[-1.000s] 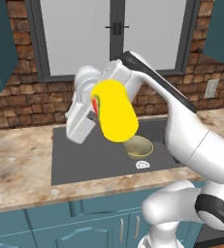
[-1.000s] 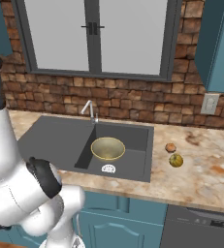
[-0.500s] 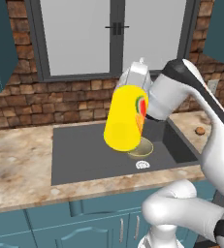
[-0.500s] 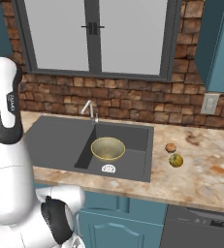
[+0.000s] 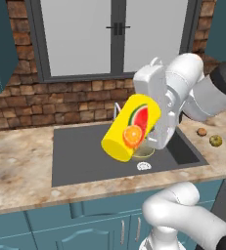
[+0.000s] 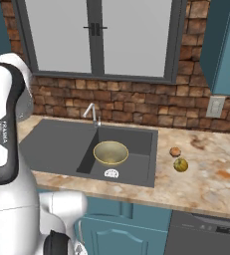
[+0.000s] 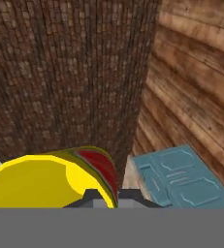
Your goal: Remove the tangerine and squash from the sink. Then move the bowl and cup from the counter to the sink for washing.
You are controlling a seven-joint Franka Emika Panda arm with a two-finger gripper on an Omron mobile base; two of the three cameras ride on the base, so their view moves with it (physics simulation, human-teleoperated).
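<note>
Cup point(image 5: 130, 128), bright yellow cylinder with watermelon and orange-slice print, hangs tilted above the dark grey matte sink point(image 5: 80, 156), jaws clamped shut on its rim. Glossy olive-brass bowl point(image 6: 110, 152) sits in the basin; speckled stone counter point(image 6: 211, 172) surrounds.

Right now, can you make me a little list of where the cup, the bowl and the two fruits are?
cup: yellow with fruit pictures, tilted in the air above the sink, held by the end effector
bowl: in the sink basin, upright
tangerine: on the counter, right of the sink
squash: on the counter, just in front of the tangerine
end effector: shut on the cup
</note>
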